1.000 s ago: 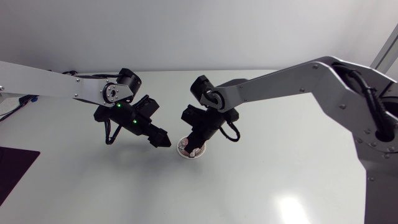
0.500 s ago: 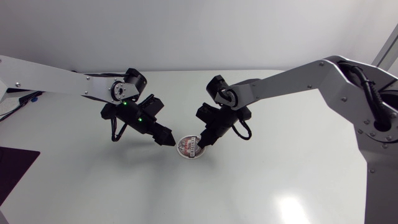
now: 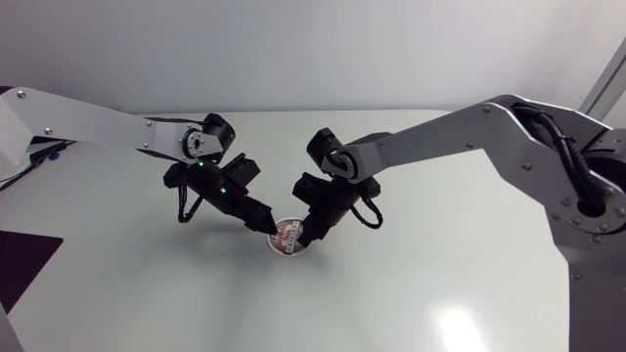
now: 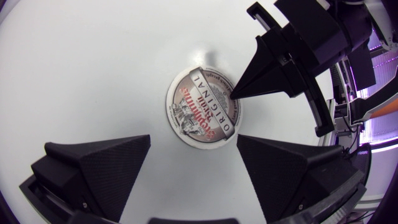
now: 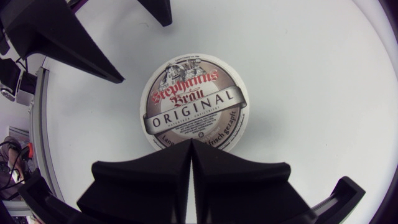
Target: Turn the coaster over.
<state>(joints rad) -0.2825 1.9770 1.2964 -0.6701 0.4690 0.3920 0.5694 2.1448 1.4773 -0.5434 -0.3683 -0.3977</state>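
Note:
A round coaster [image 3: 287, 238] lies flat on the white table with its printed face up. In the left wrist view the coaster [image 4: 202, 112] sits just ahead of my open left gripper [image 4: 196, 171], between the lines of its two wide-apart fingers. My left gripper [image 3: 262, 227] has its tips at the coaster's left edge. My right gripper [image 3: 309, 235] is shut, with nothing between its fingers. Its joined tip [image 5: 191, 144] rests on the near rim of the coaster [image 5: 193, 106]. From the left wrist the right gripper [image 4: 236, 93] points down onto the coaster's far edge.
The white table [image 3: 411, 284] is bare around the coaster. A dark mat [image 3: 20, 264] lies at the table's far left edge. Both arms meet over the middle, a few centimetres apart.
My left gripper has moved right and down until its tips reach the coaster. My right gripper swung right, then came back left; its tip stays at the coaster's right edge.

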